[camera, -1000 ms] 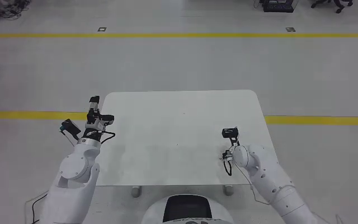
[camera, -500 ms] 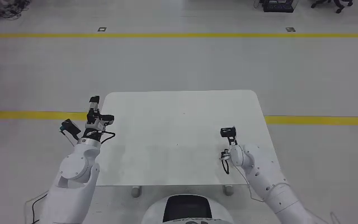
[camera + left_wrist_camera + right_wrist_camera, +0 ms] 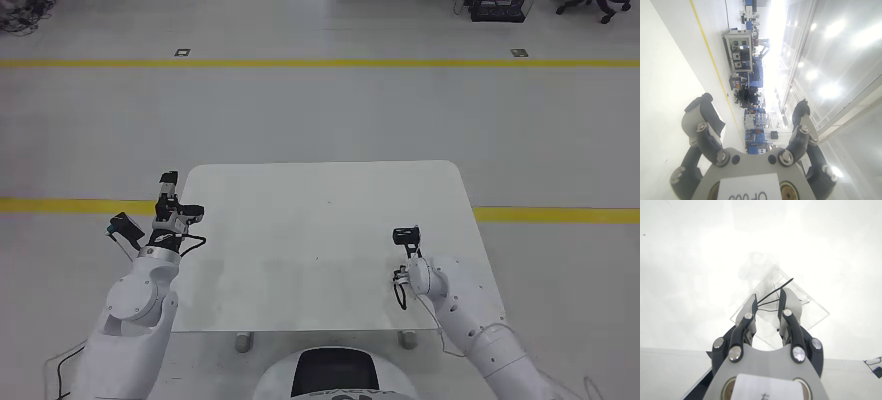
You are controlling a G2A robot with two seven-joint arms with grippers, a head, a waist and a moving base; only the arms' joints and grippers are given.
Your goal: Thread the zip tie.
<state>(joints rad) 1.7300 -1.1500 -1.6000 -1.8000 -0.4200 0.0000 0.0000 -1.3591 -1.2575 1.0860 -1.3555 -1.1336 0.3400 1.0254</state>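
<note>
A thin black zip tie lies on a clear square plate on the white table, near its front right. My right gripper points down at the plate, open, its two fingers straddling the tie. The tie's pointed tail sticks out past the fingertips, and one finger touches the strap. From the top, the right gripper hovers over that spot. My left gripper sits at the table's left edge, and the left gripper is wide open, holding nothing, aimed out into the room.
The table's front edge runs just behind the right gripper. Yellow floor lines cross the floor beyond the table. Racks and equipment stand far off in the room.
The right gripper has shifted slightly toward the table's middle, with the forearm swinging a little. The left arm has not moved.
</note>
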